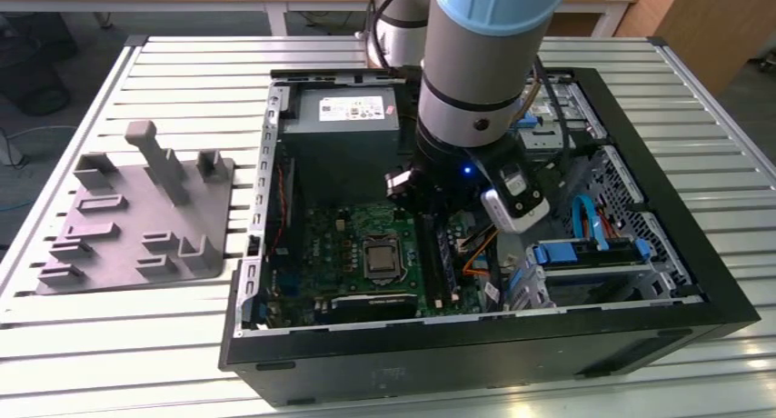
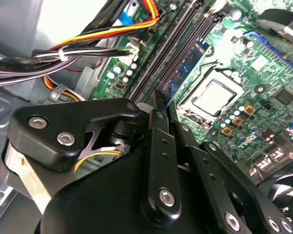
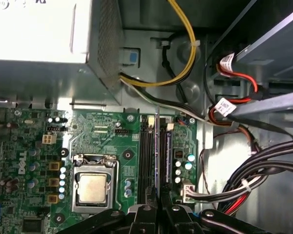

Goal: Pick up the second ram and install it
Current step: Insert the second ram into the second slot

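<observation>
Over the memory slots (image 3: pixel 147 151) beside the CPU socket (image 3: pixel 94 187), the second ram (image 3: pixel 157 146) stood on edge, pinched between the gripper (image 3: pixel 158 207) fingers. Judging by this, the pick was done and installation was under way. Seating seemingly called for lining the strip up with its slot on the motherboard (image 3: pixel 112 134) and a straight press.

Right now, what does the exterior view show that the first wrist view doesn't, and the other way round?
Exterior view: the grey moulded holder block on the slatted metal table, and the grey and light-blue robot arm reaching into the black computer case. First wrist view: the thin blue ram strip, edge-on, pinched in the black claw over the long black memory slots. Both: the large green motherboard and its silver processor.
</observation>
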`<state>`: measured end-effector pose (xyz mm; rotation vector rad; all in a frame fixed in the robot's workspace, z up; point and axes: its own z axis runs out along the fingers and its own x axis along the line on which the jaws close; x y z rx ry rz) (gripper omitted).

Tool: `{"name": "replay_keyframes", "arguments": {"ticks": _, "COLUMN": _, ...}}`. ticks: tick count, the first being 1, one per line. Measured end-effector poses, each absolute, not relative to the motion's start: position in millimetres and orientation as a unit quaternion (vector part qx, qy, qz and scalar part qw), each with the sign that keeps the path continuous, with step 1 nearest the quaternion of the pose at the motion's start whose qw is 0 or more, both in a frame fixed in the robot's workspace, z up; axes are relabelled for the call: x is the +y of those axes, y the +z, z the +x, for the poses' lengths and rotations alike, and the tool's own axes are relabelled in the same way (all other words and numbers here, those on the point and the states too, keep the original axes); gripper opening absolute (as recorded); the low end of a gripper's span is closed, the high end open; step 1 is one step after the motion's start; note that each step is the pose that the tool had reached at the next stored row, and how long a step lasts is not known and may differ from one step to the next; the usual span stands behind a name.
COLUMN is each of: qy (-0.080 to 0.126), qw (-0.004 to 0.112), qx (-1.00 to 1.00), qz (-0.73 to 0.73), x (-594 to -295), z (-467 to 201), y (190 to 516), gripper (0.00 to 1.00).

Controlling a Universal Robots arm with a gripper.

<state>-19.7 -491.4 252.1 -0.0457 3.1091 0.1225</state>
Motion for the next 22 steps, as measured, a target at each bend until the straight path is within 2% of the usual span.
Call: {"name": "replay_keyframes", "arguments": {"ticks": 22, "qy": 0.025, "qw": 0.017, "qx": 1.000, "qz": 0.008, "x": -501, "z": -28, "y": 226, "gripper": 0.14}}
